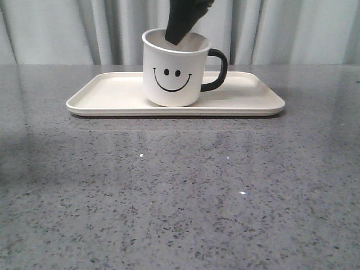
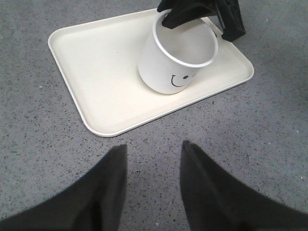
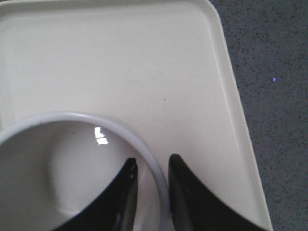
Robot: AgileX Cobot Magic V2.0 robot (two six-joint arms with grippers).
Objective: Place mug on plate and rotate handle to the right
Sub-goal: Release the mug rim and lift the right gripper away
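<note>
A white mug (image 1: 171, 76) with a black smiley face sits tilted on my cream tray (image 1: 112, 95), near the middle of the tray and somewhat toward its near long edge. Its black handle (image 1: 216, 70) points to the right, toward the tray's right short edge. My right gripper (image 3: 150, 168) is pinched on the mug's rim, one finger inside the cup and one outside against the wall. My left gripper (image 2: 153, 153) hangs spread apart and holds nothing, above the grey speckled table (image 1: 180, 197), just off the tray's near long edge. The tray lies flat toward the table's far edge.
</note>
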